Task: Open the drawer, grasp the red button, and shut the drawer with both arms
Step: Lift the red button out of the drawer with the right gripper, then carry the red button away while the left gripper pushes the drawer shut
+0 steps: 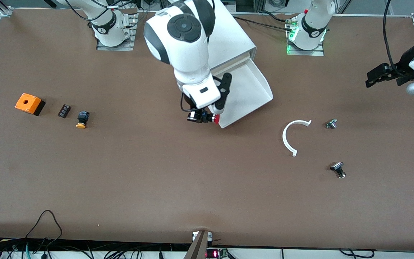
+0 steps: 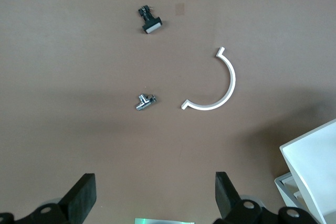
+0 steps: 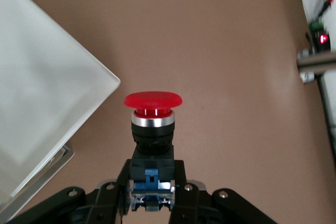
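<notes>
Even bright light, soft shadows

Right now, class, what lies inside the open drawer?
The drawer shows only its bare white floor. The right arm hides part of it near the cabinet. The red button is out, held in the right gripper beside the drawer's front corner.

A high front camera faced the bench (image 1: 156, 172); both wrist cameras looked down closely, sharing the drawer (image 1: 250, 90) at their edges.
</notes>
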`<state>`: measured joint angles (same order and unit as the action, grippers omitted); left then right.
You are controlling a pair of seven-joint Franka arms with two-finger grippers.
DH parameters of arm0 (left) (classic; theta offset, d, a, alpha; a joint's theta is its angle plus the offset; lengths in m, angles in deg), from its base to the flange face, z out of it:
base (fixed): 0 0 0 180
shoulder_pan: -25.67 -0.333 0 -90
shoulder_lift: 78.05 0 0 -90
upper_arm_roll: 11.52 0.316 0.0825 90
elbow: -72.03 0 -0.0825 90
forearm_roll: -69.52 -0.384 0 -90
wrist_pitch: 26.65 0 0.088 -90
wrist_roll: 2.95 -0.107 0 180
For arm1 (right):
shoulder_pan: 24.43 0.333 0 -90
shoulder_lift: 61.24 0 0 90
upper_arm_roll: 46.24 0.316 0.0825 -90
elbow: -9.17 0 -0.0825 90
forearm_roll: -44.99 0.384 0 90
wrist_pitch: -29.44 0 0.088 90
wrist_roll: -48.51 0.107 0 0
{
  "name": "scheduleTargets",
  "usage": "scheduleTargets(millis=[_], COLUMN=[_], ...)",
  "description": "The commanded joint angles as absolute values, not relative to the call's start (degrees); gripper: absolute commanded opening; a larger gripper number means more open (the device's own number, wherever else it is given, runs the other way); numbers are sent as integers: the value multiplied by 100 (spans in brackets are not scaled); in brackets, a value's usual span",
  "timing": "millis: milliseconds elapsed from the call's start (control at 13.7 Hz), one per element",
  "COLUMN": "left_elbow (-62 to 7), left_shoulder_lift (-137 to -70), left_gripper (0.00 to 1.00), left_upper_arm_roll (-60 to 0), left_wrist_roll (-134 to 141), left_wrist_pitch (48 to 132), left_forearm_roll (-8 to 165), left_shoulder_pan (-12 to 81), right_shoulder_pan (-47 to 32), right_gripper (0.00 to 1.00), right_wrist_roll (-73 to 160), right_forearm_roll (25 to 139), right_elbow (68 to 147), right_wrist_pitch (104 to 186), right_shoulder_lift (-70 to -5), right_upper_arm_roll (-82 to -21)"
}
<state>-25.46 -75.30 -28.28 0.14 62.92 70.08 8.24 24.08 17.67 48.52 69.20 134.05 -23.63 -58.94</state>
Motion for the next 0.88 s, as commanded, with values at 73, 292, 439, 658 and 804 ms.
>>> scheduleTargets(millis=[73, 292, 439, 658, 804], left_elbow=[-2386, -2588, -2745, -3481, -3887], left_shoulder_lift=[-7691, -8015, -8121, -8209, -8245], left_gripper=[100, 99, 99, 99, 99], left_upper_arm_roll=[-2910, -2918, -2988, -3339, -3515], left_wrist_roll=[-76, 247, 1272, 2495, 3060], left_wrist_pitch=[6186, 6018, 6255, 7174, 7747], left_forearm_roll=[6873, 6961, 6987, 7048, 7206], left_shoulder_pan=[1107, 1222, 1502, 1670, 1741], right_shoulder_pan=[1689, 1153, 1021, 688, 546], right_gripper=[22, 22, 21, 21, 21], right_wrist_roll=[2311, 3239, 4047, 4989, 5123], right_forearm_roll=[4930, 4921, 4921, 4930, 4947], right_elbow=[7780, 8113, 8448, 8905, 9142], right_wrist_pitch=[13448, 13272, 13315, 13333, 13333], right_shoulder_lift=[-2863, -2933, -2934, -2943, -2943], right_upper_arm_roll=[-5854, -5854, -5854, -5854, -5846])
